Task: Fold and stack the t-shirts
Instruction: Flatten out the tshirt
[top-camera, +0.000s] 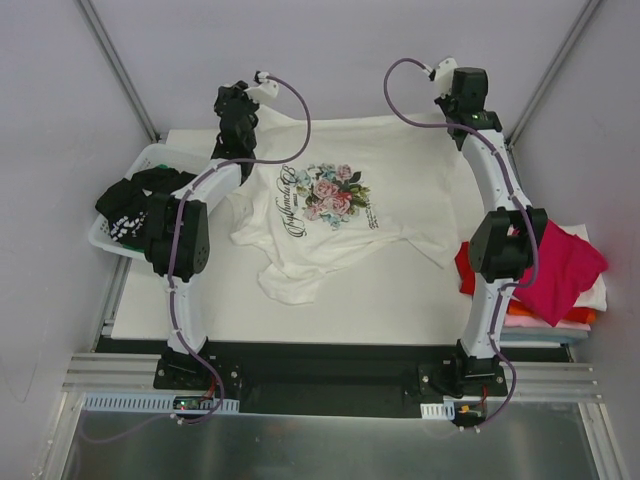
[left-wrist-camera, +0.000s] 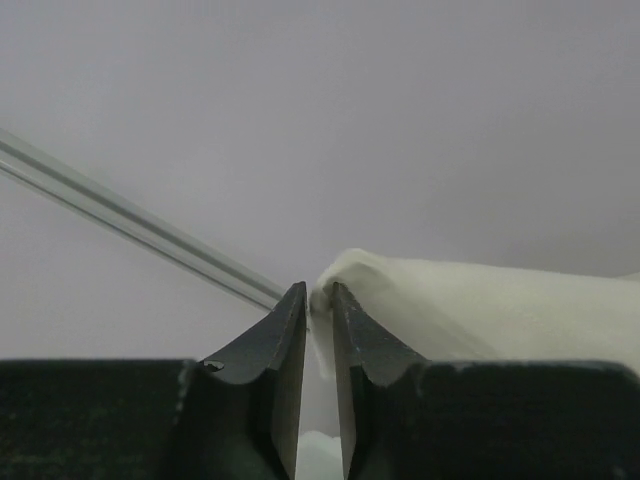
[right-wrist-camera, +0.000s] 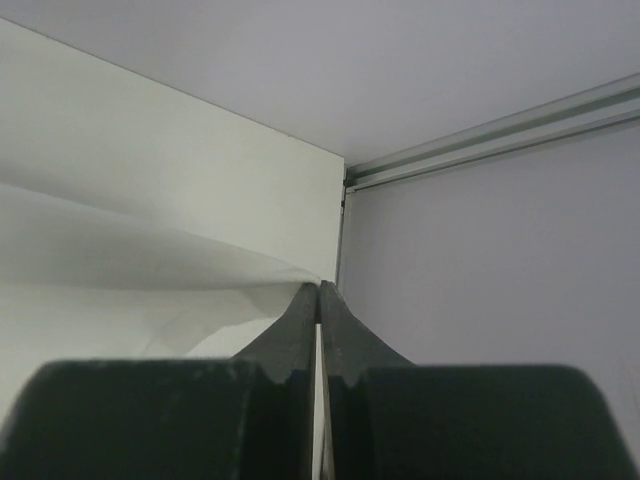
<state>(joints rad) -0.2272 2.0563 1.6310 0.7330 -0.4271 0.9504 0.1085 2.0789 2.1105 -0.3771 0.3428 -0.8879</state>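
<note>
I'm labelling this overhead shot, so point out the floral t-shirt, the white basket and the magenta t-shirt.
floral t-shirt (top-camera: 330, 195), top view, on the rose print at its chest.
white basket (top-camera: 148, 158), top view, on its far rim.
magenta t-shirt (top-camera: 565, 270), top view, on its middle, atop the right-hand stack.

Two pieces of writing show: a line of dark script (top-camera: 288, 208) on the white t-shirt (top-camera: 400, 160), slanting just left of its flower print (top-camera: 332, 192), and smaller dark text just right of the flowers. Both are too small to read. The black t-shirt (top-camera: 135, 195) in the basket (top-camera: 150, 158) has a white print (top-camera: 124, 226), equally illegible.
</note>
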